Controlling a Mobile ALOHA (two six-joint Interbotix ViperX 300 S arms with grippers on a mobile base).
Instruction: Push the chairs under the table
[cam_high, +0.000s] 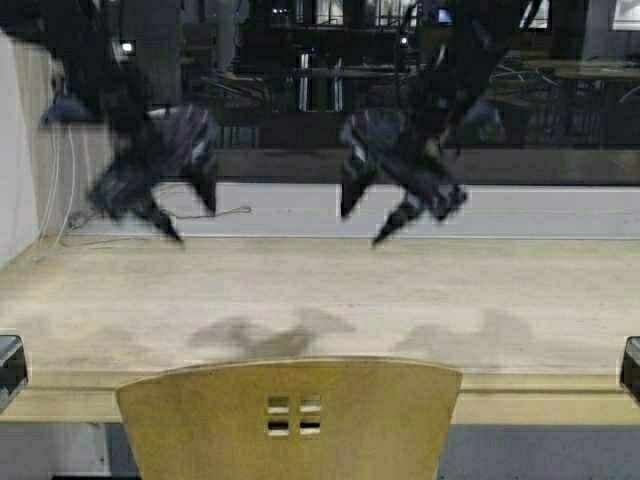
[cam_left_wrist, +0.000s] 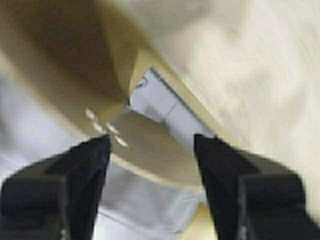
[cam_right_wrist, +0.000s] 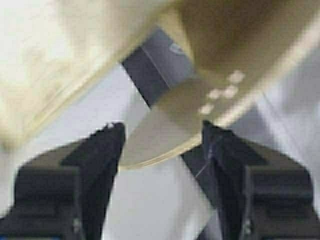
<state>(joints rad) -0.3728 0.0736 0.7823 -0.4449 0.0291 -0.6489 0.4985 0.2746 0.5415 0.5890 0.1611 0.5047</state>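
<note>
One tan plywood chair (cam_high: 290, 415) shows its curved backrest, pierced by small rectangular holes, standing against the thick front edge of the pale-wood table (cam_high: 330, 300); its seat shows in the wrist views. Both grippers hang in the air high above the chair, near the ends of its backrest and touching nothing. My left gripper (cam_high: 193, 222) is open, and so is my right gripper (cam_high: 365, 225). Looking down, the left wrist view frames the chair (cam_left_wrist: 155, 160) and the table (cam_left_wrist: 250, 65) between the open left gripper (cam_left_wrist: 150, 145). The right wrist view shows the chair (cam_right_wrist: 200, 105) and the table (cam_right_wrist: 60, 60) past the open right gripper (cam_right_wrist: 162, 132).
A white wall (cam_high: 15, 150) closes the table's left end. A thin cable (cam_high: 215, 212) lies on the pale ledge behind the table, before a dark glass front with more furniture beyond. Grey floor (cam_high: 540, 455) shows beside the chair.
</note>
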